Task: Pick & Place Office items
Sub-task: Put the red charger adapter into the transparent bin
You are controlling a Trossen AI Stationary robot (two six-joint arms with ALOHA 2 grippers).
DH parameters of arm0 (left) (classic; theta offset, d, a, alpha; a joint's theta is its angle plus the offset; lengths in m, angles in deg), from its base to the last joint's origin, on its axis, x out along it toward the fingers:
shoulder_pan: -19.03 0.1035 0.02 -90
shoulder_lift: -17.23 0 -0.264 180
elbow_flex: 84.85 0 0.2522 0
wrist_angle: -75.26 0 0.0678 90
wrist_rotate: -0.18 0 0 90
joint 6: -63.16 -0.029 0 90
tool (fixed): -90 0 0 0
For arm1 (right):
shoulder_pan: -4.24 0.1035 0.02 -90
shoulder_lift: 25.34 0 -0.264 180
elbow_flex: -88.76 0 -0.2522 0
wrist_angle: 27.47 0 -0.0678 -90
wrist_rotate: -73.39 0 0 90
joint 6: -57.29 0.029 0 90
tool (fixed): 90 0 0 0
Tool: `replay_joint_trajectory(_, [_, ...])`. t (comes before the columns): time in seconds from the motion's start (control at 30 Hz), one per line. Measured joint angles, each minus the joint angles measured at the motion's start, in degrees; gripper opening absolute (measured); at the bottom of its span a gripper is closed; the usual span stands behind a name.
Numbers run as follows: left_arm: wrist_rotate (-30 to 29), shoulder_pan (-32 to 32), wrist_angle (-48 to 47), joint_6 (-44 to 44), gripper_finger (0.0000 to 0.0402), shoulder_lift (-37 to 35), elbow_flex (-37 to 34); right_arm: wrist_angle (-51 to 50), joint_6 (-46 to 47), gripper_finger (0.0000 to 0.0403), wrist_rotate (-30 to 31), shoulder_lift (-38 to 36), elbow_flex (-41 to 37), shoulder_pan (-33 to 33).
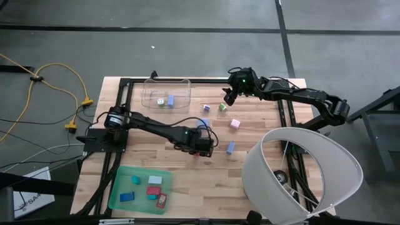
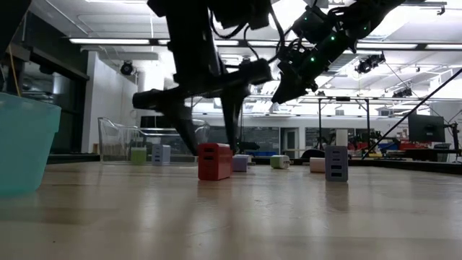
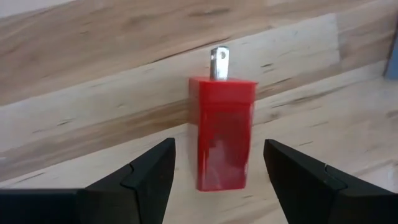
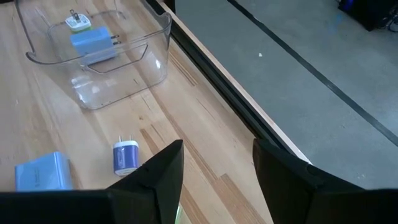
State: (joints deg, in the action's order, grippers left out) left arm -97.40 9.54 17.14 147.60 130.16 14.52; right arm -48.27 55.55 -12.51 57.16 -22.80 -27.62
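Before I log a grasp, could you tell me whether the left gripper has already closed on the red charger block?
No: the left gripper stands open, its fingers apart from the red charger block on either side.

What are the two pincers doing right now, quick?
Left pincer: open, empty, fingers either side of the red plastic plug block on the wooden table.
Right pincer: open, empty, held above the table.
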Motion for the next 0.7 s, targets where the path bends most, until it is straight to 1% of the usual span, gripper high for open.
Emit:
replay_joint_trajectory(0.57, [0.4,0.4,1.0,0.0,0.0239,0.9,0.0,0.5,0.0,0.018,0.0,0.0,0.0,0.0])
replay_joint_trajectory(0.7, [0.3,0.4,0.9,0.1,0.0225,0.9,0.0,0.5,0.0,0.018,0.0,0.0,0.0,0.0])
